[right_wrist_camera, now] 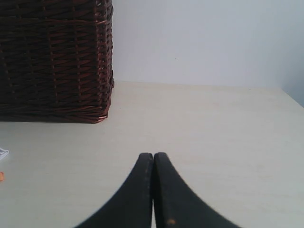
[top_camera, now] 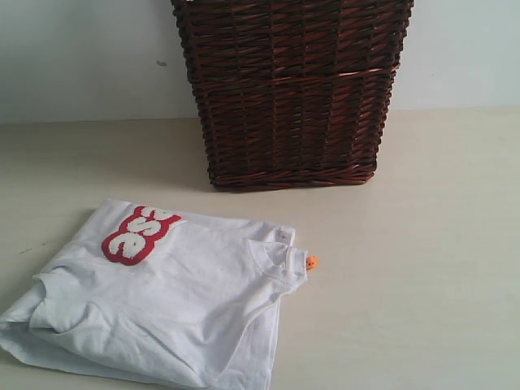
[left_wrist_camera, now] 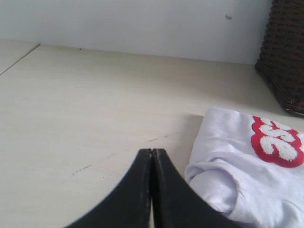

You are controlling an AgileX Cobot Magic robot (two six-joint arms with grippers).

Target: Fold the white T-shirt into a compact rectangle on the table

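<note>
**Both grippers clenched and empty, folded shirt beside the left 1**

The left gripper is clenched, its 2 black fingers pressed flat together with nothing between them, above the bare table. The white T-shirt lies on the table just beside this gripper, on its basket side. A rolled fold of cloth runs up close to the nearer finger, but contact cannot be told. Farther out from the fingertips, on the same side, the red lettering faces up, and past it stands the dark wicker basket.

The right gripper is likewise clenched on nothing, fingers meeting along 1 seam over open tabletop. The basket stands ahead of it and off to 1 side, well apart. Only a sliver of white cloth and a fleck of the orange tag reach the edge of its wrist view, so the shirt is well clear of this gripper.

In the exterior view neither gripper shows. The T-shirt lies folded into a rough, slightly rumpled rectangle in front of the basket and apart from it. The lettering sits near the folded shirt's back left corner, and the orange tag pokes out at the collar edge
</note>
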